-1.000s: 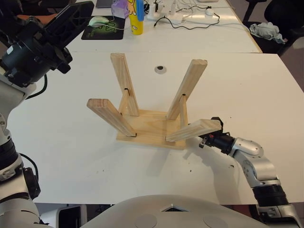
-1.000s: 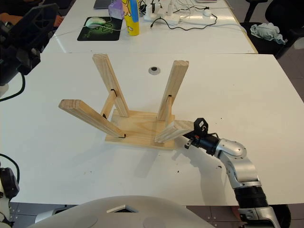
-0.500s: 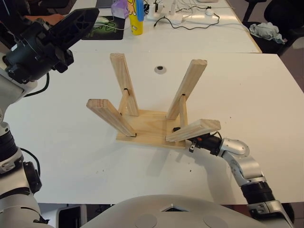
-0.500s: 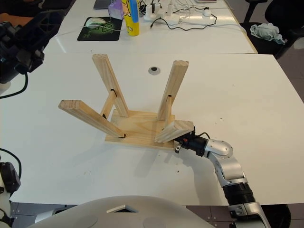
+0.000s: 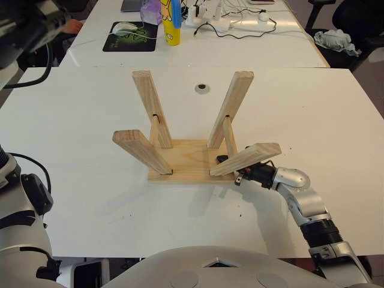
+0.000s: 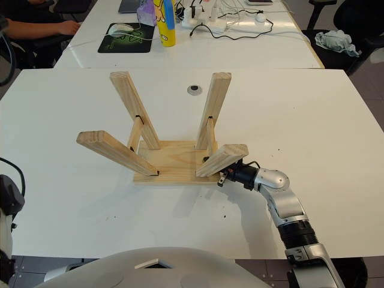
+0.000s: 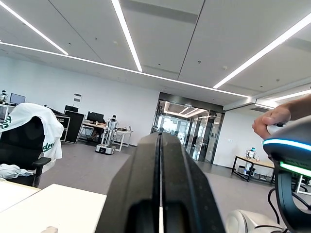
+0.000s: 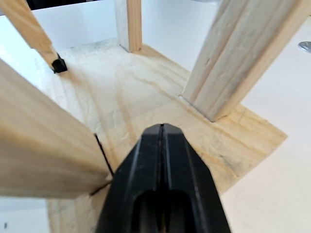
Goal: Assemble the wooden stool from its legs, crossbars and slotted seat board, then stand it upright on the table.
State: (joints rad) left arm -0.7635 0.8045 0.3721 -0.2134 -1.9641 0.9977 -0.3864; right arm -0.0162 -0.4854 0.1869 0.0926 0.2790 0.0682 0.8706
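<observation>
A: Status of the stool (image 5: 192, 138)?

B: Upside down, mid-table (image 5: 78, 150). The seat board (image 5: 189, 161) lies flat, with four legs splayed upward out of its slots: far-left leg (image 5: 149, 108), far-right leg (image 5: 231, 108), near-left leg (image 5: 141, 150), near-right leg (image 5: 249, 157). Slim crossbars (image 5: 228, 132) run low between the near and far legs on each side. I cannot tell whether every joint is fully seated.

A: So assembly looks done?

B: My judgement: essentially yes. What is left is turning it over to stand on its legs.

A: Grippers?

B: The right gripper (image 8: 161, 131) is pushed in under the near-right leg, its tip over the seat board. Its fingers are pressed together with nothing between them, and I cannot tell whether it touches the wood. The left gripper (image 7: 159, 141) is raised high at the far left, well apart from the stool. It points toward the ceiling, its fingers also closed on nothing.

A: Labels or writing?

B: No marks on the wood. The yellow bottle (image 5: 173, 24) on the far table carries print, too small to make out. The mouse pad (image 5: 129, 36) beside it shows a green design, nothing legible.
</observation>
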